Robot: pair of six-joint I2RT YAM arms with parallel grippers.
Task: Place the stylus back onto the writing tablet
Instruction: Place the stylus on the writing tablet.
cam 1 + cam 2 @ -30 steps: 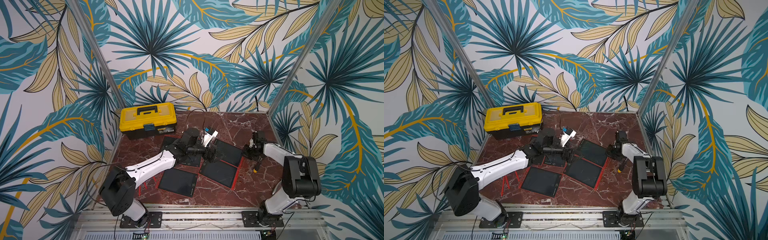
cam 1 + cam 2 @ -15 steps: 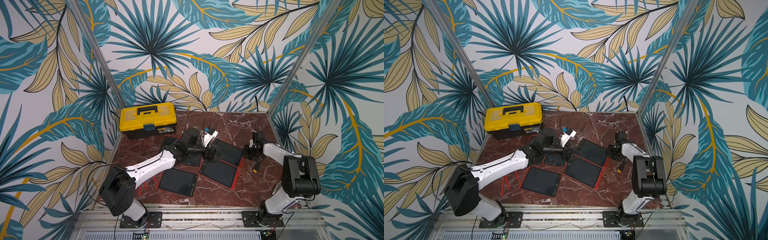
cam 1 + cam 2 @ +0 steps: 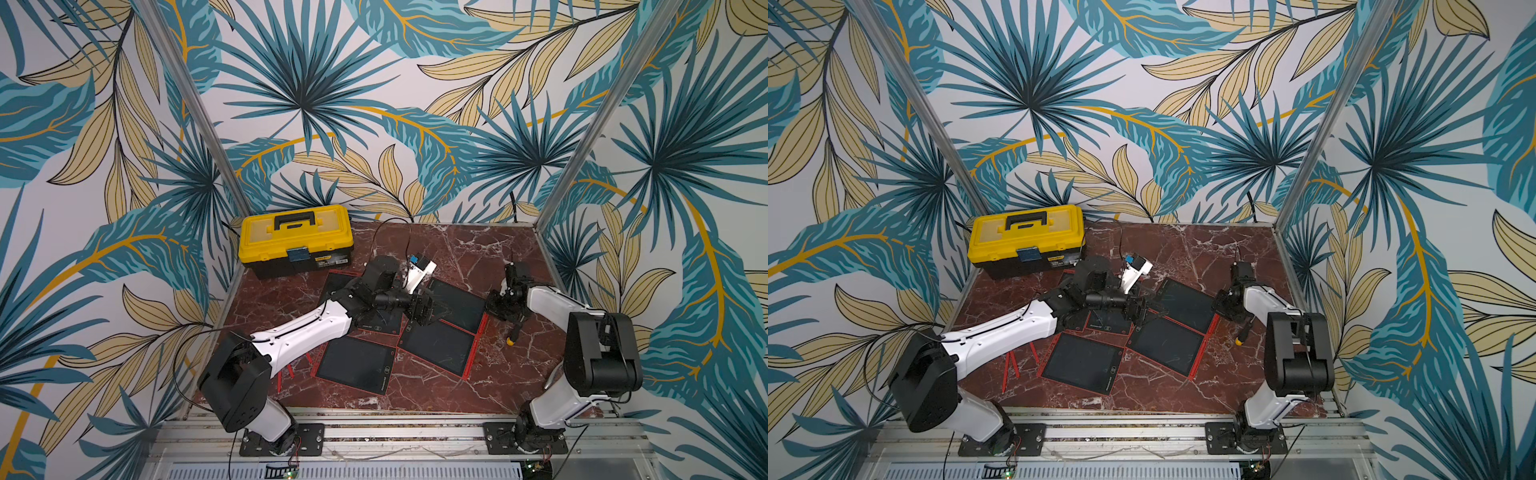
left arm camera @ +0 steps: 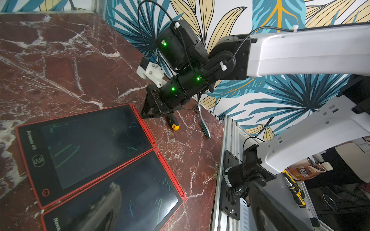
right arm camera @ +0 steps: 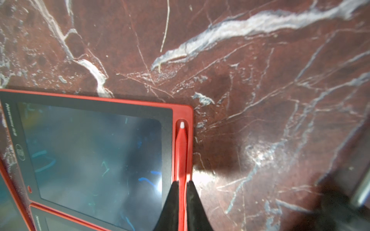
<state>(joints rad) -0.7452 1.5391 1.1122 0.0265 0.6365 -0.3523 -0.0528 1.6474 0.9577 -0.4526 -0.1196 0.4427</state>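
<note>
In the right wrist view the red stylus (image 5: 181,144) with a white tip lies in the side groove of a red-framed writing tablet (image 5: 90,156). My right gripper (image 5: 182,182) is shut on the stylus, one black finger on each side. The left wrist view shows this gripper (image 4: 144,115) tilted down at the top end of the groove of the same tablet (image 4: 90,148). In both top views it (image 3: 494,307) sits at that tablet's right edge. My left gripper (image 3: 430,307) hovers open over the tablets in the middle, holding nothing.
Several more red-framed tablets (image 3: 436,347) lie side by side in the middle. A black and yellow screwdriver (image 3: 513,334) lies just beside the right gripper. A yellow toolbox (image 3: 295,237) stands at the back left. Loose red styluses (image 3: 286,370) lie beside the left arm.
</note>
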